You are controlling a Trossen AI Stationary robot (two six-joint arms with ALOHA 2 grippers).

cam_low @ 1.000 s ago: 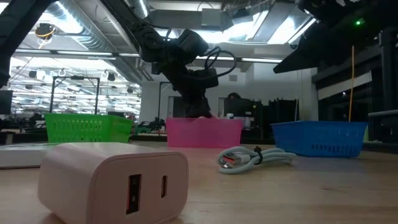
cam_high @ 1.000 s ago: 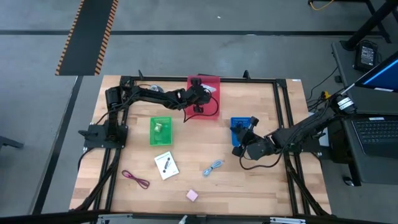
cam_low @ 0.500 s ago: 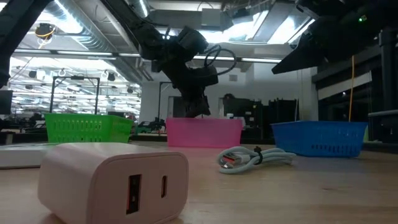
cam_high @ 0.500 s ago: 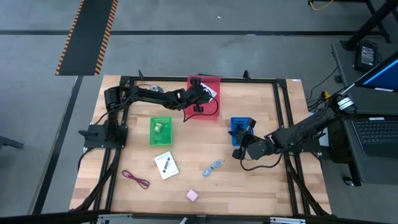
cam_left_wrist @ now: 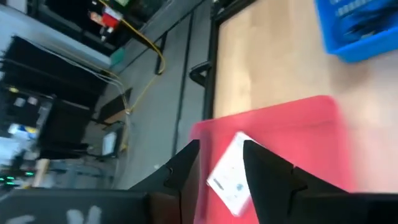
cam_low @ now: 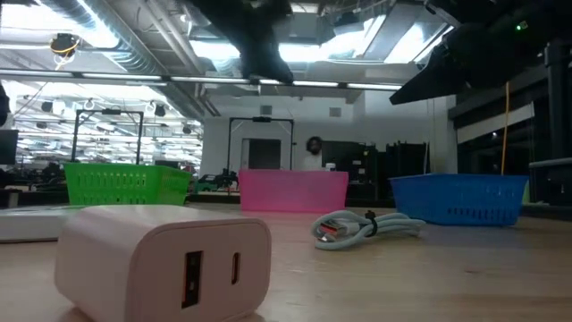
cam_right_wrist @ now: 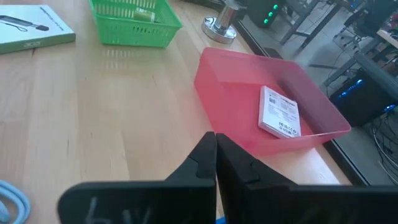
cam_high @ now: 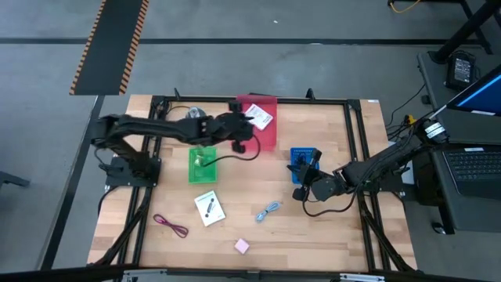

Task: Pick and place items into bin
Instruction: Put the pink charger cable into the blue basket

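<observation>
Wood surface [cam_high: 329, 235] below me: my left end effector [cam_high: 244, 131] hangs above the pink bin [cam_high: 264, 133], fingers parted, empty; one card [cam_high: 261, 117] lies inside it. Right end effector [cam_high: 300, 168], clenched, empty, sits by the blue bin [cam_high: 305, 155].

A card [cam_high: 261, 117] lies inside the far-centre bin [cam_high: 266, 135]. A second bin [cam_high: 202, 165] stands nearer and to its left, holding what may be a small item, poorly seen. A third bin [cam_high: 302, 161] sits to the right. Nearer the front edge lie a second card [cam_high: 209, 208], a cable [cam_high: 171, 226] to its left, another cable [cam_high: 268, 210] to its right, and a cube [cam_high: 242, 246] nearest the front.
</observation>
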